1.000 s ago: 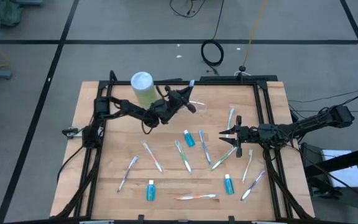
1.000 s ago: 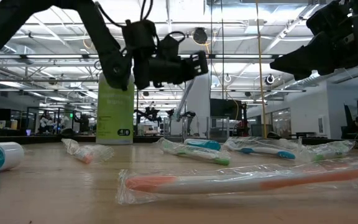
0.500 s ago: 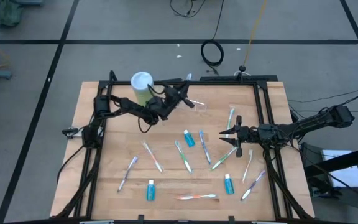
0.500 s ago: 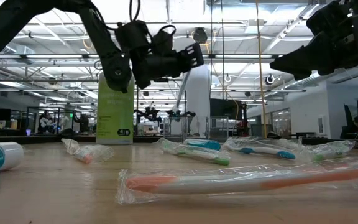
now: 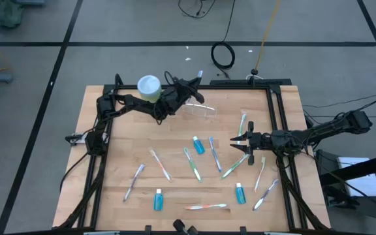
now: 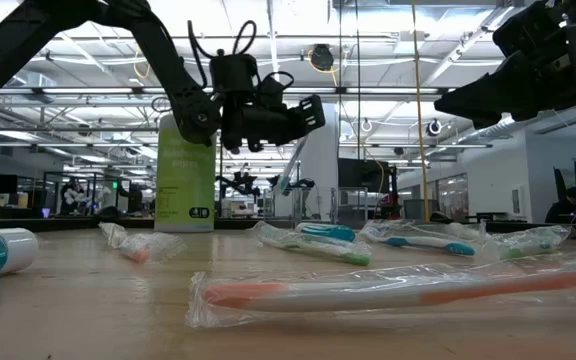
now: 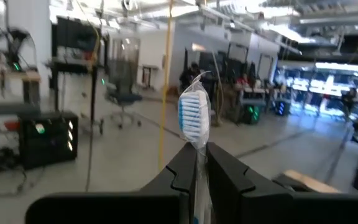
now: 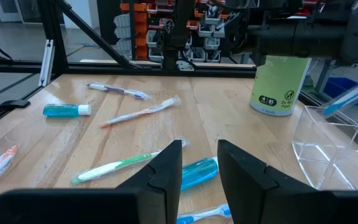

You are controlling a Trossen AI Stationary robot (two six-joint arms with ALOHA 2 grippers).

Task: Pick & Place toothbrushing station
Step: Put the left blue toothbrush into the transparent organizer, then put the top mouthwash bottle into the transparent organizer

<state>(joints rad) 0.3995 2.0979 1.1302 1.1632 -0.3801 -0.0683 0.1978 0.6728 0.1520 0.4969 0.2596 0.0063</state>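
Observation:
My left gripper is at the table's far side, next to a green canister with a white lid. It is shut on a film-wrapped blue toothbrush, held in the air. A clear straight-walled plastic container stands on the table just nearer than that gripper. My right gripper is open and empty, hovering over the right half. Several wrapped toothbrushes and three small blue tubes lie flat on the table. My left gripper pinches the wrapped toothbrush between its two fingers at the neck, just below the bristle head. The head sticks out past the fingertips toward the table's far edge. The handle slants down below the gripper, clear of the table.
The green canister stands upright at the far left, close to my left arm. Black frame rails run along the table's left, right and far edges. Bare wood shows at the near left.
My left gripper has drawn back toward the table's far edge with the toothbrush, off the clear container, which now shows whole. The brush head has swung farther toward the far edge. My right gripper has kept still.

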